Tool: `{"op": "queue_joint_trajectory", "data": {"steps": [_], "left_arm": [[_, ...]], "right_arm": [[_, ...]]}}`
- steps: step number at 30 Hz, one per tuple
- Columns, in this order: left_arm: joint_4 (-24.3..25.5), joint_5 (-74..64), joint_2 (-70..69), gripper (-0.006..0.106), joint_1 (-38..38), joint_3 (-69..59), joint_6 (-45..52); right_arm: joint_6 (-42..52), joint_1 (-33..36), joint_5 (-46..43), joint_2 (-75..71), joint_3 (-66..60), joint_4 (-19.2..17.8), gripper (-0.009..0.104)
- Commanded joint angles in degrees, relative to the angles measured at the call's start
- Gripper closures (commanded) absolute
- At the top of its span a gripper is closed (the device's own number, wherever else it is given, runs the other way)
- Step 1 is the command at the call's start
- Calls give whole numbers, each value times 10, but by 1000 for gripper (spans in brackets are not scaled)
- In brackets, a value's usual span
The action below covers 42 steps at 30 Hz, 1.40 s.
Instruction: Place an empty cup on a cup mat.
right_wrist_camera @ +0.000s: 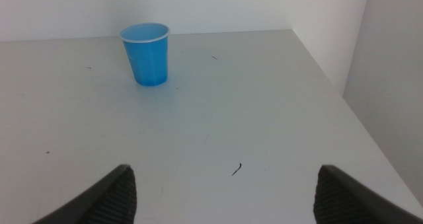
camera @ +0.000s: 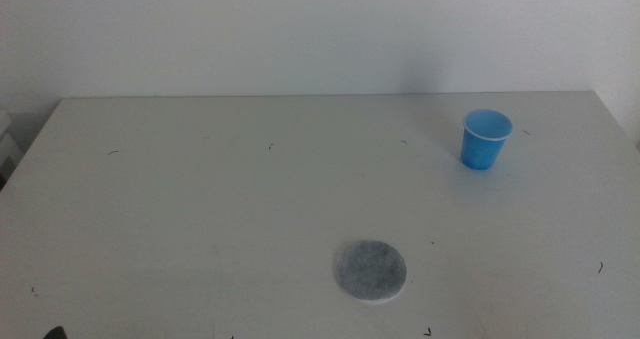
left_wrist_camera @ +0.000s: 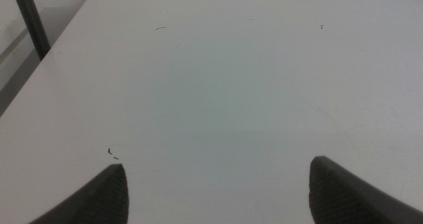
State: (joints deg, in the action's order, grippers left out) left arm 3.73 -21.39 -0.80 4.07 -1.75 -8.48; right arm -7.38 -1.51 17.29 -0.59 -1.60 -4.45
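dark right gripper jaws spread wide, empty, facing cup.

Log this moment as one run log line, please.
cup upright, far right, apart from cup mat | left pincer open, over bare table | right pincer open, facing cup | placement not started

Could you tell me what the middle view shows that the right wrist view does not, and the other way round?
Only the middle view shows the cup mat, lying flat near the front of the table, well apart from the cup. Only the right wrist view shows the right gripper, its jaws wide open with nothing between them, over bare table short of the cup. Both show the cup, upright and empty, standing alone on the white table.
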Motion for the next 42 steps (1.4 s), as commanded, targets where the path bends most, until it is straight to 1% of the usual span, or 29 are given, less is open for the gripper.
{"op": "queue_joint_trajectory", "data": {"steps": [1,5,9,14,19,23,29,35,38,42], "left_arm": [[0,39,-7,-5,-1,3,-6],[0,39,-7,-5,-1,3,-6],[0,39,-7,-5,-1,3,-6],[0,39,-7,-5,-1,3,-6],[0,39,-7,-5,-1,3,-6],[0,39,-7,-5,-1,3,-6],[0,39,-7,-5,-1,3,-6],[0,39,-7,-5,-1,3,-6],[0,39,-7,-5,-1,3,-6],[0,39,-7,-5,-1,3,-6]], "right_arm": [[3,1,-30,-10,12,-8,4],[3,1,27,11,56,-9,4],[3,1,58,60,124,-12,4],[3,1,59,148,208,-3,4],[3,1,59,250,291,-5,4],[3,1,59,328,360,5,4],[3,1,64,427,459,9,4],[3,1,166,510,581,9,4],[4,1,200,554,640,11,4],[8,1,248,616,711,22,4]]}}
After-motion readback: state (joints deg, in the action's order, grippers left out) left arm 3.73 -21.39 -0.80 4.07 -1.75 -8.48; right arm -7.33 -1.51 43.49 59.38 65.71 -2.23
